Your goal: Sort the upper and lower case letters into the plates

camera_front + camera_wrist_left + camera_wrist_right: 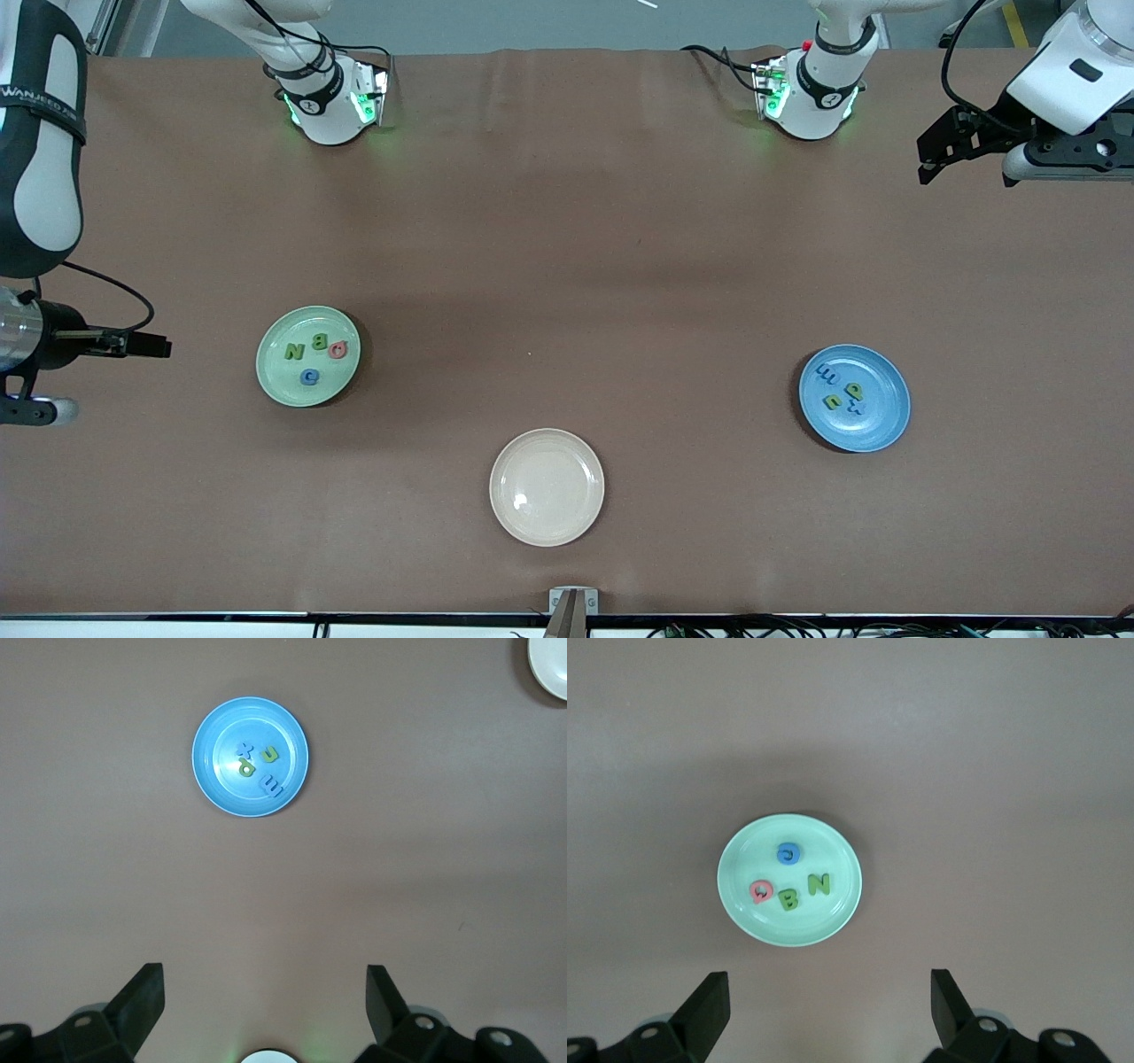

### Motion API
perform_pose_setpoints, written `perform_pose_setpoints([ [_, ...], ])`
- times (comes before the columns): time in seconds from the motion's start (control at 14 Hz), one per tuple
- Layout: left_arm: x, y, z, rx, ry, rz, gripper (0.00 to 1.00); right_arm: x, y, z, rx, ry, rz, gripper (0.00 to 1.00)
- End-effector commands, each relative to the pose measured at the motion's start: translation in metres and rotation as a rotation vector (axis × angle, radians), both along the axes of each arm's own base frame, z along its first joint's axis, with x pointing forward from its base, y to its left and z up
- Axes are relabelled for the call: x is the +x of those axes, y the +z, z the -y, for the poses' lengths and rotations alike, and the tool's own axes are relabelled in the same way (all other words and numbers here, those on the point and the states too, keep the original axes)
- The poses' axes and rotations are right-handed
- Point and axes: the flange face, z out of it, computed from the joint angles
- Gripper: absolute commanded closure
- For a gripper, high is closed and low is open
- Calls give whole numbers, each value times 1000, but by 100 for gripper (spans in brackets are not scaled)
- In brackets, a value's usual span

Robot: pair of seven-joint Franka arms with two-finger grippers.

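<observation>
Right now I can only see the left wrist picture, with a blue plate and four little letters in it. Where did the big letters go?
Observer: All four are in the pale green plate, toward the right arm's end of the table: green N, green B, red Q and blue G.
Operator: Is the white plate poking into my corner holding anything?
Observer: No, the cream-white plate has no letters in it. It sits nearer the front camera than the other two plates.
Operator: What is the other hand doing?
Observer: The right gripper is open, up over bare table beside the green plate, holding nothing.
</observation>
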Motion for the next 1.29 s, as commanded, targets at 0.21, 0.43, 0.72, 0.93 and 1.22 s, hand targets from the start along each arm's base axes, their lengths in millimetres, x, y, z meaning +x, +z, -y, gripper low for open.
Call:
perform_pose_setpoints([
  [0.21,-9,4,-3,-24,18,4,0,-39,40,-1,34,-3,22,0],
  [0.43,-7,4,-6,-25,22,7,0,-48,50,-1,34,0,77,0],
  [0.72,-4,2,-17,-27,44,4,0,-51,61,-2,25,15,111,0],
  [0.93,-4,2,-17,-27,48,4,0,-59,63,-2,23,18,136,0],
  [1.22,-4,2,-17,-27,51,3,0,-78,53,-1,26,13,181,0],
])
